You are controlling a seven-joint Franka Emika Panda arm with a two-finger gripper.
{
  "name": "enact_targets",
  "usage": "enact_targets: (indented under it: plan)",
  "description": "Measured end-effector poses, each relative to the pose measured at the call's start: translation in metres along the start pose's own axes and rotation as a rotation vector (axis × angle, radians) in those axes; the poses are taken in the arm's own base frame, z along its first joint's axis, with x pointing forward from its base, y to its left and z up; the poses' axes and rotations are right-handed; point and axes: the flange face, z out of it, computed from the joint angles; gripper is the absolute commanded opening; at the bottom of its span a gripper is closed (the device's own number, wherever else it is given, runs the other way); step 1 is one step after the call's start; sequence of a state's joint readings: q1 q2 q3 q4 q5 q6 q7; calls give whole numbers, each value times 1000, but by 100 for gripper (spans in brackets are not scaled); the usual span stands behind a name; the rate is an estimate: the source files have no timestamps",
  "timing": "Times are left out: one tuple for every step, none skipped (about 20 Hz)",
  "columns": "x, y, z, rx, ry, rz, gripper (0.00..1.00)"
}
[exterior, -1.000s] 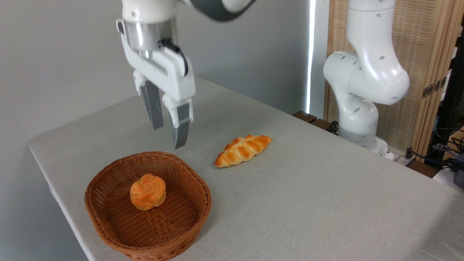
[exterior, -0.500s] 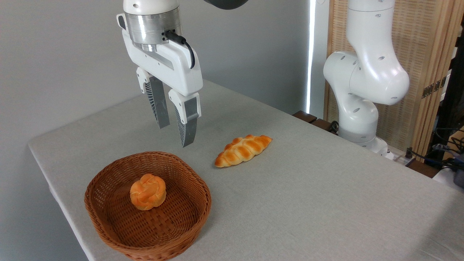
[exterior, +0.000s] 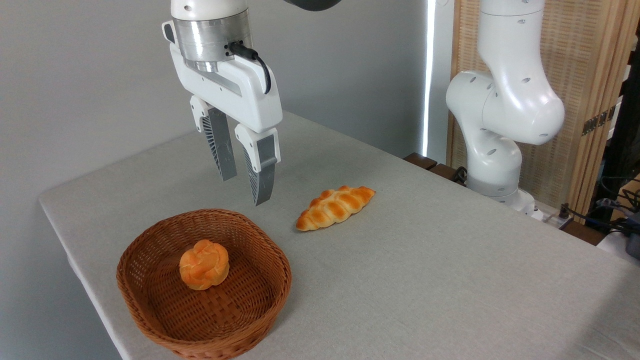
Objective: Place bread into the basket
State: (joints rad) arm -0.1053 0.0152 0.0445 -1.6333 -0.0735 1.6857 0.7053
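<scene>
Gripper (exterior: 245, 186) up in the air, above the far rim of the basket (exterior: 150, 320), touching nothing. Two grey fingers (exterior: 262, 177) pointing down, a little way apart, nothing between them. Clear air under the tips, down to the table (exterior: 425, 280).

Bread (exterior: 204, 271), the small round knotted bun, lying inside the basket, near the middle of the woven floor. Orange-gold, with paler lines in the folds. Basket on the near left part of the table, close to the left edge.

Long braided loaf (exterior: 335, 207) out on the table, to the right of the basket and a bit farther back, well apart from it. Nothing touching the loaf. To the right of the gripper and lower.

Big white robot arm base (exterior: 500, 125) at the far right edge of the table. Pale wooden screen (exterior: 585, 60) behind it. Dark cables (exterior: 615, 220) at the far right. Plain grey wall (exterior: 75, 75) behind the rest.
</scene>
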Motion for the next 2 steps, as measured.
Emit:
enact_targets:
  plan:
    - [0,0,0,0,0,-1,100]
    - [0,0,0,0,0,-1,100]
